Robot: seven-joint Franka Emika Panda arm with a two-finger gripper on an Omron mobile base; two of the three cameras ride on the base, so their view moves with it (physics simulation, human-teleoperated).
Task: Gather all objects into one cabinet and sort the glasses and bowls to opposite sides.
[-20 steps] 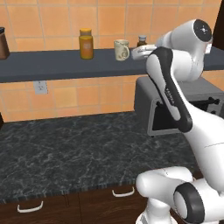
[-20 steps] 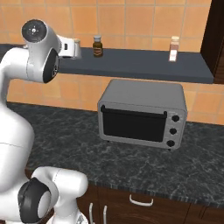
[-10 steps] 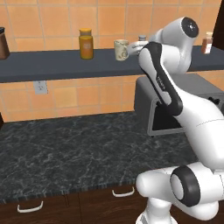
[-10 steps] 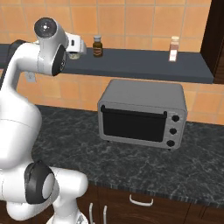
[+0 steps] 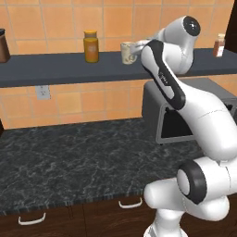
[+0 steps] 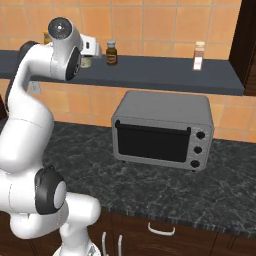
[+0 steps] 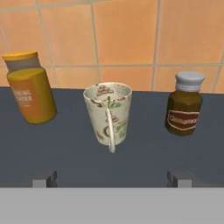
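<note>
One of the glasses, a small cream cup (image 7: 107, 114) with a brownish pattern and a thin strip down its near side, stands upright on the grey wall shelf (image 7: 70, 148). My gripper (image 7: 112, 177) is open just in front of it, level with the shelf, one fingertip (image 7: 43, 177) on each side and nothing between them. From the left base view the hand (image 5: 139, 45) sits right beside the cup (image 5: 127, 52). In the right base view the cup (image 6: 86, 61) peeks out behind my arm. The bowls are out of view.
An amber jar (image 7: 30, 87) stands left of the cup and a brown jar (image 7: 183, 105) to its right. A spice bottle (image 6: 199, 56) is farther along the shelf. A grey toaster oven (image 6: 162, 131) sits on the black counter (image 5: 69, 157). A dark-brown wood panel (image 6: 248, 45) closes the shelf's right end.
My arm has reached forward toward the shelf and brought the hand closer to the cream cup. The jaws have stayed open; nothing on the shelf moved.
</note>
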